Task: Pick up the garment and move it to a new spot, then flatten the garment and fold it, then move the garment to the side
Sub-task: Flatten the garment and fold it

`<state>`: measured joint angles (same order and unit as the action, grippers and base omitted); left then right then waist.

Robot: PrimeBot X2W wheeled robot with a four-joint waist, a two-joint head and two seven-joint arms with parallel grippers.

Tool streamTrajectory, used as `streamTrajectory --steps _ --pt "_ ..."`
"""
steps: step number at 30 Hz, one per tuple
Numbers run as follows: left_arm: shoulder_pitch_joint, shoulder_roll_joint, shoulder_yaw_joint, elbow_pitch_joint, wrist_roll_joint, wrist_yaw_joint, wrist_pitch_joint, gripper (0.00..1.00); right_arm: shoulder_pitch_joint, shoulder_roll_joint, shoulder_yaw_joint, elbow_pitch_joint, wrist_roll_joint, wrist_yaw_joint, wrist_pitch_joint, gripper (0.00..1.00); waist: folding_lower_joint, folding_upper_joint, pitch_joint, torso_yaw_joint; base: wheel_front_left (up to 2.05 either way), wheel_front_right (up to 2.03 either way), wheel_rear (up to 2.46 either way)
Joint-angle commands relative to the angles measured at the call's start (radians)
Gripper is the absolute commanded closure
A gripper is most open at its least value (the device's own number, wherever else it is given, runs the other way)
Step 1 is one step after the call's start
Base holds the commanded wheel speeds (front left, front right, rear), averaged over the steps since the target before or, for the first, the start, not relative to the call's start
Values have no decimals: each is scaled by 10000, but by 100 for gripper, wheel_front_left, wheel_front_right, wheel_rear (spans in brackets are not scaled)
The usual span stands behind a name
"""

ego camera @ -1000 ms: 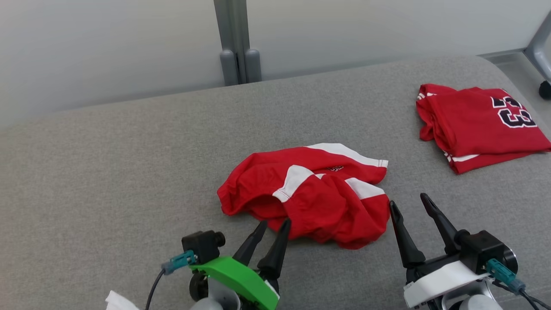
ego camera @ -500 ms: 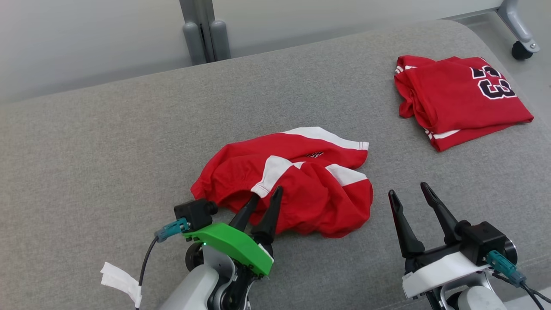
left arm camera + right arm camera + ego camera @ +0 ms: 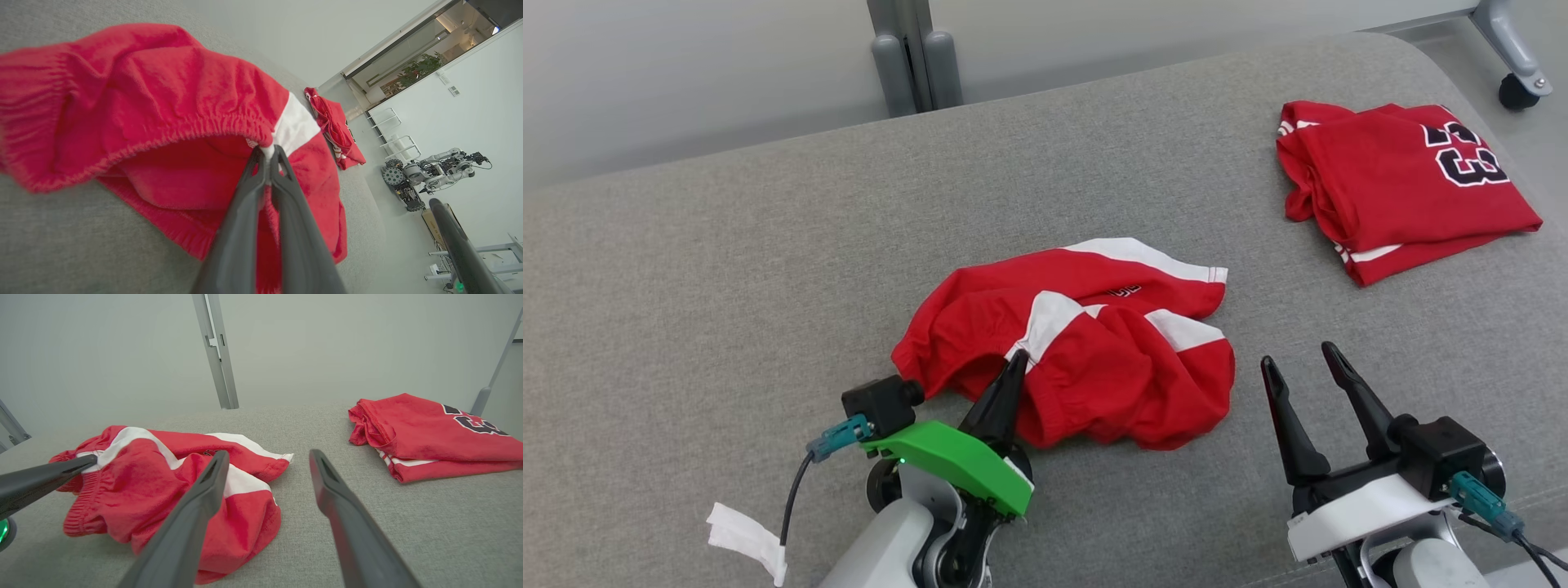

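Midway across the grey counter (image 3: 768, 278), the crumpled garment (image 3: 1111, 359) lies slanting near-left to far-right (waistband (image 3: 196, 128) at the near-left). The left hand (image 3: 1018, 357) is clamped on that waistband; the right hand (image 3: 1296, 354) stands just beside the garment, fingers apart.

Ahead of the fingers of the left gripper (image 3: 1018, 359), which are pinched on the shorts (image 3: 1094, 351), the red heap lies bunched and blocks the way forward and to both sides, while beyond it to their left the grey cushion (image 3: 727, 269) lies bare. The fingers of the right gripper (image 3: 1296, 354) stand apart just right of the shorts, with a bare lane of cushion ahead of them, between the shorts and the folded jersey (image 3: 1396, 188) further ahead on their right. Beyond the cushion's far edge stand a post (image 3: 912, 57) and the wall (image 3: 686, 82)
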<state>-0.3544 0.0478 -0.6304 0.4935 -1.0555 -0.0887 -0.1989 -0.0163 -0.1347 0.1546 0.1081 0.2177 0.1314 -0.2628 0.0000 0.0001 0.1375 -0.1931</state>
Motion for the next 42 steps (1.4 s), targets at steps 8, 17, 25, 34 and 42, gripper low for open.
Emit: streamTrajectory --steps 8,17,25,34,42 --pt "777 973 -26 -886 -324 -137 355 100 82 -66 -208 -42 109 -17 -23 0 0 -1 -57 468 0 0 0" --pt "2605 3460 237 -3731 -298 1007 1495 100 172 -594 -353 277 509 -17 -23 0 0 -1 -245 1434 0 0 0" --pt "3051 4470 385 -4923 -14 1722 1893 100 -536 -1626 736 1569 1557 -17 -23 0 0 -1 -229 1958 0 0 0" --pt "2761 4488 299 -4889 161 1757 1940 100 -1536 -2683 3228 2696 4731 -17 -23 0 0 -1 -98 2382 0 0 0" --pt "2760 4337 308 -4771 12 1671 1872 100 -1950 -3106 4522 2300 7426 -15 -23 17 0 -1 -24 2457 0 0 0"
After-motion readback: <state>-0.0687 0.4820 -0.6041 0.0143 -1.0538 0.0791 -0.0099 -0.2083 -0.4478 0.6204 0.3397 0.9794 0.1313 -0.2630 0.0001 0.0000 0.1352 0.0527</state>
